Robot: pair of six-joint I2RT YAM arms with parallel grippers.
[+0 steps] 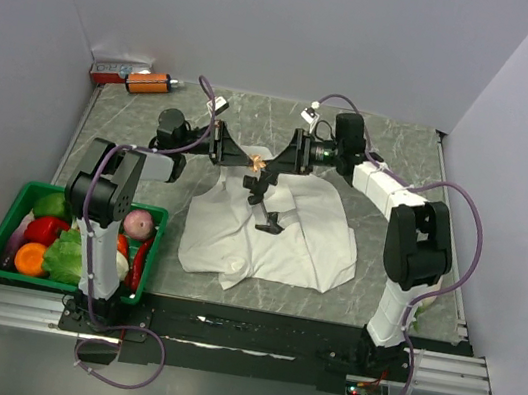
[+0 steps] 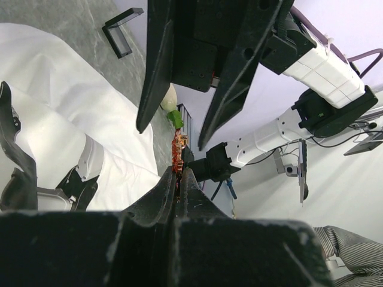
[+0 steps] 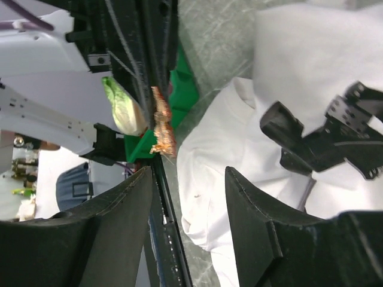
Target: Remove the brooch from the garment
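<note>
Brooch (image 3: 161, 127), tiny, orange-red and jagged, is what we stand to lose. Beneath it the garment (image 1: 308, 235), a large white cloth T-shirt with black printed shapes, lies rumpled on the grey marbled table (image 1: 394, 148). A drop there could bury the piece in folds. Our right pincer (image 3: 188, 173) stands open by the brooch, gripping nothing, but close enough for backup. Our left pincer (image 2: 179, 170) is clamped on the brooch by its very tips, in the air between both arms. We judge a slight twist or jolt could flick it free.
</note>
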